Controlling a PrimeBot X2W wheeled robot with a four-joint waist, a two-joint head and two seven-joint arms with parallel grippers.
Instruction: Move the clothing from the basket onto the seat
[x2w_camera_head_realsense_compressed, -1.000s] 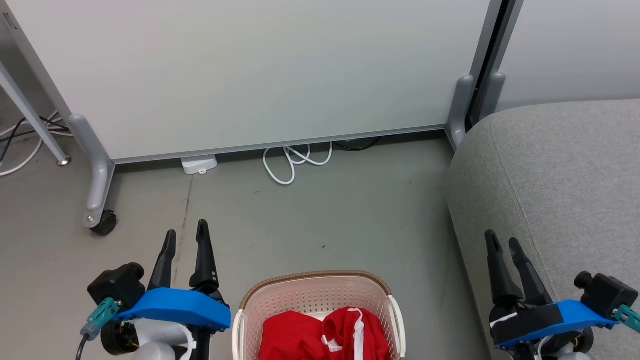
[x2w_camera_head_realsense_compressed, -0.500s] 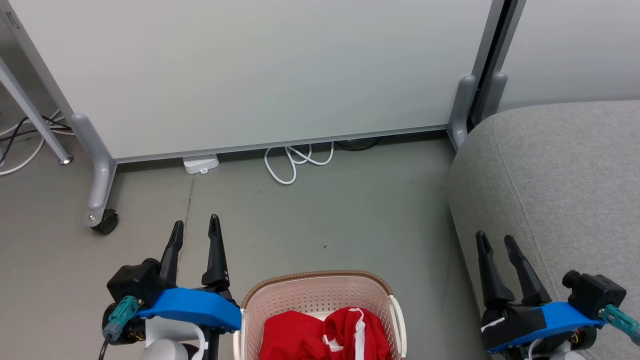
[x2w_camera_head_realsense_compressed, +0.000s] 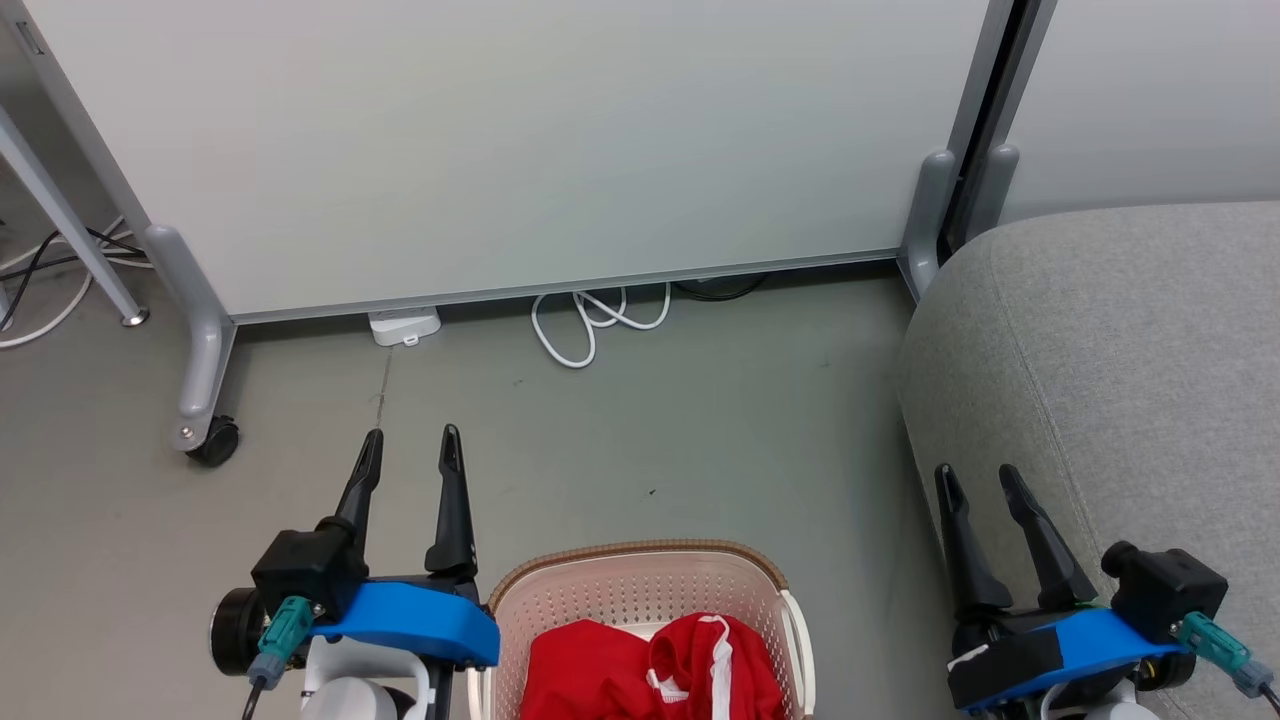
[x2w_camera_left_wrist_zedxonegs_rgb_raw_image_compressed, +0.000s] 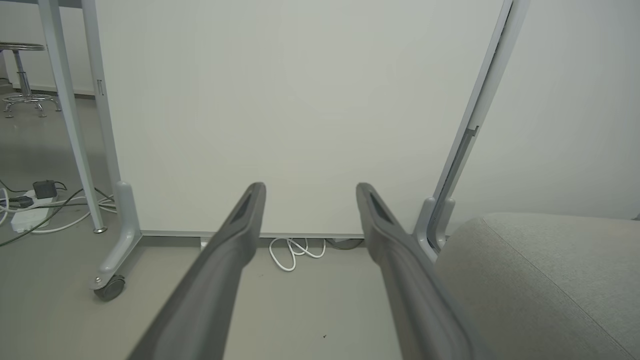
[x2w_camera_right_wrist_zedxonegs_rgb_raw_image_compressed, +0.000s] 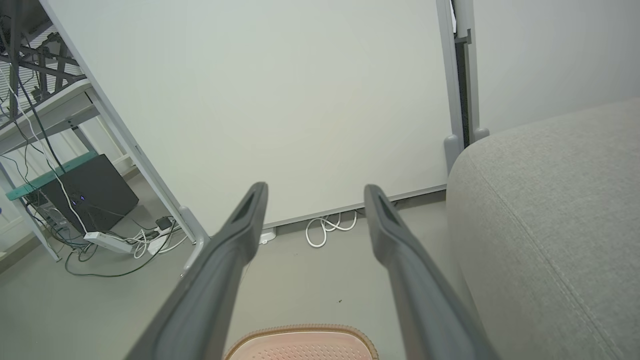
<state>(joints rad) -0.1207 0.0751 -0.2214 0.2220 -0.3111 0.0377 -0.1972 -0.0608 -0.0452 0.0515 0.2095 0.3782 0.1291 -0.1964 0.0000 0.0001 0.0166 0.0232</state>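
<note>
Two red clothes (x2w_camera_head_realsense_compressed: 600, 675) lie in one white basket (x2w_camera_head_realsense_compressed: 640, 549) at 6 o'clock, cut off below. The left claw (x2w_camera_head_realsense_compressed: 411, 433) and right claw (x2w_camera_head_realsense_compressed: 975, 470) are spread wide, empty. One grey sofa (x2w_camera_head_realsense_compressed: 1120, 350) sits at 3 o'clock.

Bright, even light fills the head view, and the white partition panel (x2w_camera_head_realsense_compressed: 560, 150) takes it without glare. Only a thin, soft shadow runs under its lower edge onto the grey floor (x2w_camera_head_realsense_compressed: 700, 440). Over to the wrist views: the dark fingers (x2w_camera_left_wrist_zedxonegs_rgb_raw_image_compressed: 217, 280) blur close to the lens, the background is sharp, and the panel's frame post (x2w_camera_left_wrist_zedxonegs_rgb_raw_image_compressed: 480, 110) leans with wide-angle distortion.
</note>
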